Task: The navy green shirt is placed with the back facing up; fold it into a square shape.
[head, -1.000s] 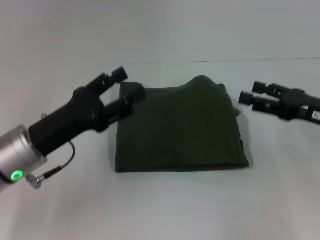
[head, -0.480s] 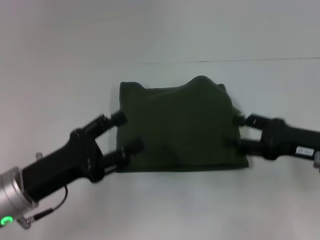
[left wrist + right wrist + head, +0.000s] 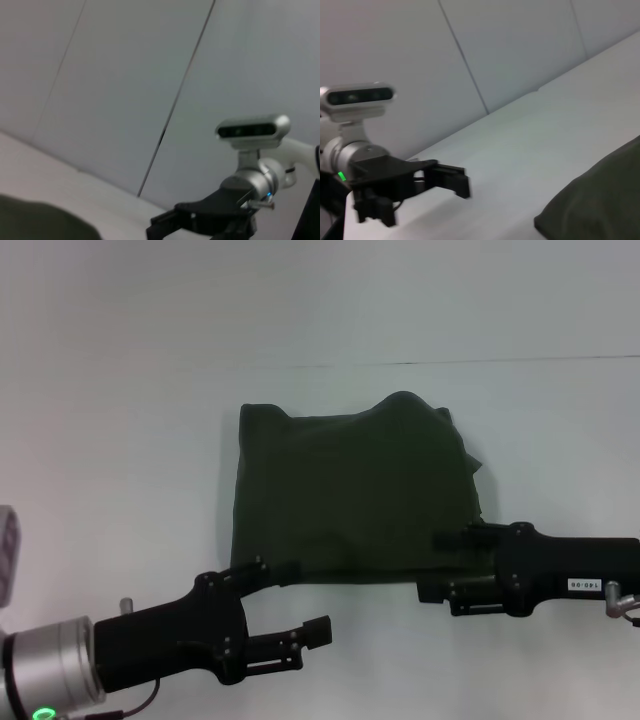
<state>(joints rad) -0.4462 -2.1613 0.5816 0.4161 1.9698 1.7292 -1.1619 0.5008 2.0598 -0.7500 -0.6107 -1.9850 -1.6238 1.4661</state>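
The navy green shirt point(image 3: 355, 490) lies folded into a rough square in the middle of the white table, plain side up, with a small hump on its far edge. My left gripper point(image 3: 292, 601) is open just in front of the shirt's near left corner; one finger point(image 3: 262, 569) is at the hem and the other is over bare table. Over the near right corner my right gripper point(image 3: 438, 565) is open, one finger above the cloth and one in front of the hem. The left wrist view catches a bit of shirt point(image 3: 40, 222), and the right wrist view shows another part point(image 3: 600, 200).
White table point(image 3: 120, 460) surrounds the shirt, with a thin seam line point(image 3: 500, 362) across the back. The left wrist view shows the right gripper point(image 3: 192, 222) below its wrist camera point(image 3: 252, 127). The right wrist view shows the left gripper point(image 3: 442, 181).
Both arms have swung from the shirt's sides toward me, down to its near edge. The shirt has kept its shape and place.
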